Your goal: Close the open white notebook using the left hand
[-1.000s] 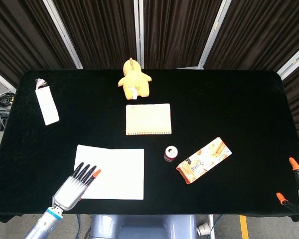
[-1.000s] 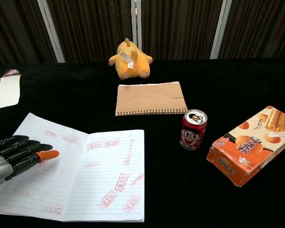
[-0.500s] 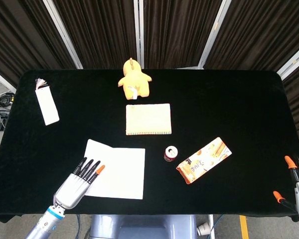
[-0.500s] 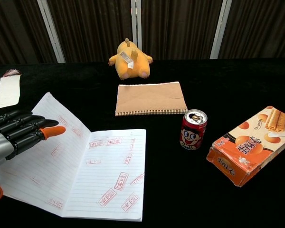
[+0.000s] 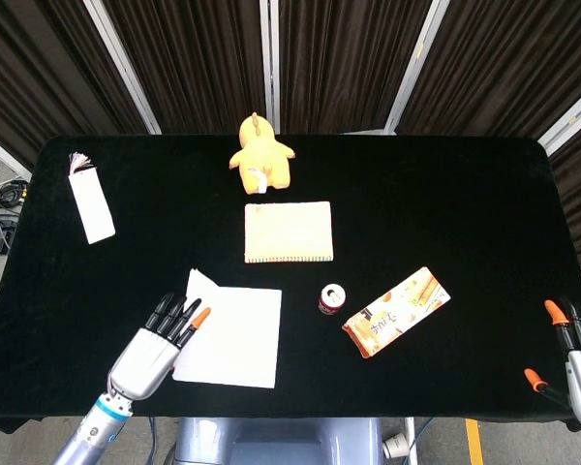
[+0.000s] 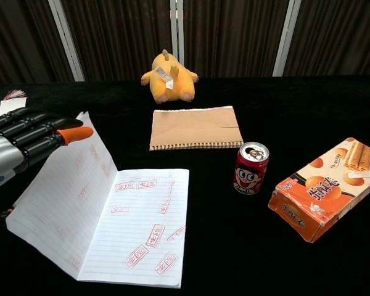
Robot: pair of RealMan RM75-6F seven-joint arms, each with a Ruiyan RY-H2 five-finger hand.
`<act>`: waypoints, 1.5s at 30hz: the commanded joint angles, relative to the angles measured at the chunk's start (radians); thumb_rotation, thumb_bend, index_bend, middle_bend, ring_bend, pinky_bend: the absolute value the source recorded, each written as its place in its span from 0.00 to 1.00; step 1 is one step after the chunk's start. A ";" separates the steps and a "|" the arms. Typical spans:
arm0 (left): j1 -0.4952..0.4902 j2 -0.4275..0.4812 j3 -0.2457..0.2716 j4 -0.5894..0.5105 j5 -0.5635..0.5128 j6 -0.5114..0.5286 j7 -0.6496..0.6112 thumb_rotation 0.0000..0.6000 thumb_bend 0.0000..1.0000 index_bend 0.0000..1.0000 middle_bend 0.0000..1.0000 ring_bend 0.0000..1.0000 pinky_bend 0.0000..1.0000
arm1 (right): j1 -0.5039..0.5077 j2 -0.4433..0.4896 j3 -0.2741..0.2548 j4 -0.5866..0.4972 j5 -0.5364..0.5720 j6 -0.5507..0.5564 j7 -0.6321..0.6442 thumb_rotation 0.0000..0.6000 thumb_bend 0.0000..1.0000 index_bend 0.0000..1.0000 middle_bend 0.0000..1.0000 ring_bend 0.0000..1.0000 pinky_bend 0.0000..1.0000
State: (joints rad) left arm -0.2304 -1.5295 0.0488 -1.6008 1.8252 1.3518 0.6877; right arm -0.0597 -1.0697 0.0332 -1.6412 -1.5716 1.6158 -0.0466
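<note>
left hand (image 6: 18,145) raised, notebook (image 6: 120,225) page steeper

Curtained lab: black-draped table (image 5: 445,194), dark curtains (image 5: 203,58)

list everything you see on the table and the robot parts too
white notebook: 1, white lined pages with red stamps, front left, left page lifted
brown notebook: 1, tan, closed, table centre
plush toy: 1, yellow, far centre, behind the brown notebook
can: 1, red, upright, right of the white notebook
snack box: 1, orange, front right, beside the can
white card: 1, white with a tassel at its far end, far left
table: 1, black cloth
left hand: 1, grey with black fingers, one orange tip, against the lifted page
right hand: 1, orange-tipped, at the table's right edge, holding nothing
</note>
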 commanded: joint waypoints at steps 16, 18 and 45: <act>-0.104 -0.090 -0.118 -0.034 -0.091 -0.110 0.112 1.00 0.34 0.00 0.00 0.00 0.00 | 0.010 -0.002 0.002 0.002 0.005 -0.015 0.001 1.00 0.04 0.02 0.00 0.00 0.00; -0.111 -0.101 -0.123 -0.036 -0.097 -0.116 0.127 1.00 0.34 0.00 0.00 0.00 0.00 | 0.010 -0.001 0.002 0.002 0.005 -0.014 0.004 1.00 0.04 0.02 0.00 0.00 0.00; -0.007 0.120 -0.037 -0.140 -0.219 -0.003 0.018 1.00 0.20 0.00 0.00 0.00 0.00 | 0.011 0.000 0.001 0.005 0.004 -0.014 0.006 1.00 0.04 0.02 0.00 0.00 0.00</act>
State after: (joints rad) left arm -0.2764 -1.4705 -0.0164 -1.7083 1.6416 1.3222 0.7431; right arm -0.0498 -1.0684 0.0351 -1.6362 -1.5665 1.6033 -0.0383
